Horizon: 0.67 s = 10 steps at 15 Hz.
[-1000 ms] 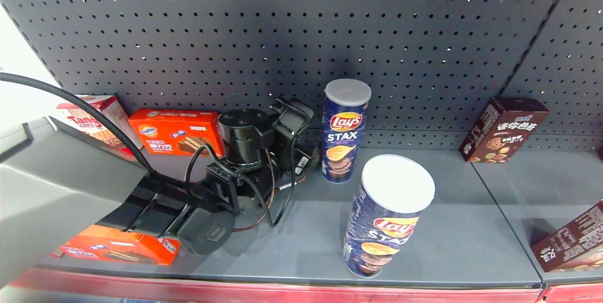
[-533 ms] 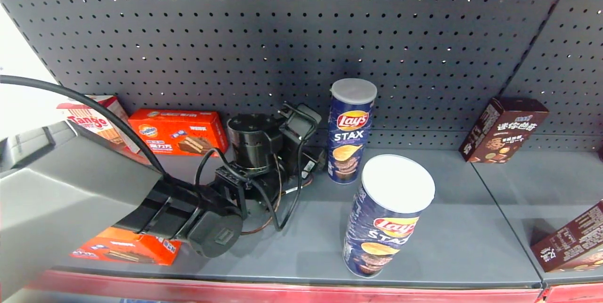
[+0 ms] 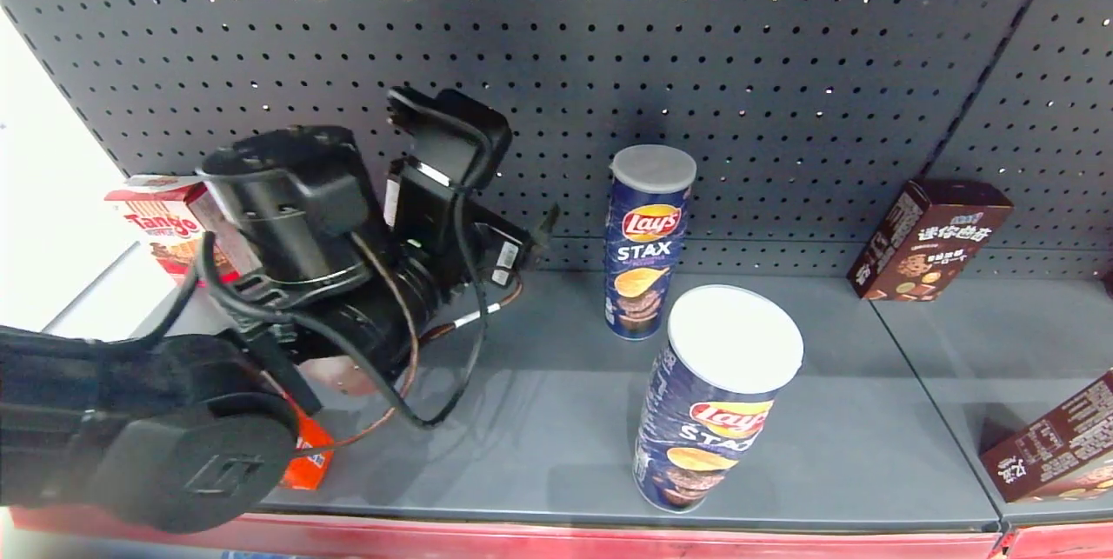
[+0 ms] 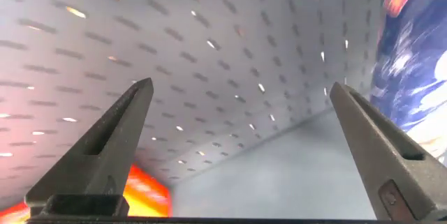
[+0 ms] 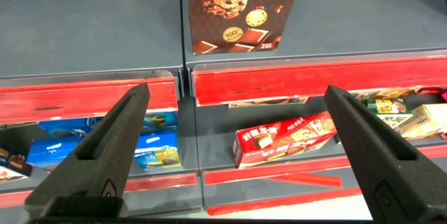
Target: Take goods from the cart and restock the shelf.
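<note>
L jaws wide open, nothing in them, pointed at pegboard back panel (image 3: 609,63) of shelf (image 3: 539,420). Rear chip can (image 3: 650,242) stands upright on shelf to these jaws' right, not touching. 2nd chip can (image 3: 717,398) farther right, nearer shelf front. Orange box (image 3: 306,457) low on their left, mostly hid by arm. R jaws also wide open, empty; brown cookie box (image 5: 237,11) ahead of them.

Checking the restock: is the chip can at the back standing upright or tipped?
Upright: the back chip can stands on its base on the shelf, lid on top.
</note>
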{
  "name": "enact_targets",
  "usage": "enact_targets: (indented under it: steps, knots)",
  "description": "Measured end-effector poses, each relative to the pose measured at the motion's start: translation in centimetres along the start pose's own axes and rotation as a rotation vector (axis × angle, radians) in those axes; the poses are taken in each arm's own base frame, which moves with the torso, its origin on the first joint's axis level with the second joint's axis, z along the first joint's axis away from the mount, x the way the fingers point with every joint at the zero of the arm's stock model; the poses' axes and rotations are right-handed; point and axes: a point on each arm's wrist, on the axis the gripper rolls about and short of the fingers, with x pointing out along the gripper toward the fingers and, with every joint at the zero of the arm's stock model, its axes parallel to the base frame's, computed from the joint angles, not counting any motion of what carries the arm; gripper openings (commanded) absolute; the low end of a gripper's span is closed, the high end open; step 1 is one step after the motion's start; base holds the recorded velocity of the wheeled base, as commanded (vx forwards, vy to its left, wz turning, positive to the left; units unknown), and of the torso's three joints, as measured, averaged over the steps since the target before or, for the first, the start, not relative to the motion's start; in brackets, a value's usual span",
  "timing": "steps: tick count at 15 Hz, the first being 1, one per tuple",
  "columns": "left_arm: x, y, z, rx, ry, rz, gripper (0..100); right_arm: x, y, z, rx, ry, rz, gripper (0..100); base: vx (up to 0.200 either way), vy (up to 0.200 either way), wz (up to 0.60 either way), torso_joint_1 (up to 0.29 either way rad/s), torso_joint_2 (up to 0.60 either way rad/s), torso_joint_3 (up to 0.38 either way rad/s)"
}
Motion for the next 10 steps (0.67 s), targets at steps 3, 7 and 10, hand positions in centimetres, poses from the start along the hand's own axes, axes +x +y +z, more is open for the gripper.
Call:
enact_targets:
  steps: [3,7,10]
  knots:
    - [-3.2,1.5,1.8,-0.021,-0.035,0.040,100,0.0,0.0,0.0,-0.001,0.000,0.001,100,0.000,0.000,0.00,0.000,0.00,0.000]
    - [-8.1,2.0,0.0,-0.034,0.013,0.066,100,0.0,0.0,0.0,-0.001,0.000,0.004,100,0.000,0.000,0.00,0.000,0.00,0.000]
    - [-9.5,2.7,-0.3,-0.041,0.004,0.082,100,0.0,0.0,0.0,-0.006,0.003,0.012,100,0.000,0.000,0.00,0.000,0.00,0.000]
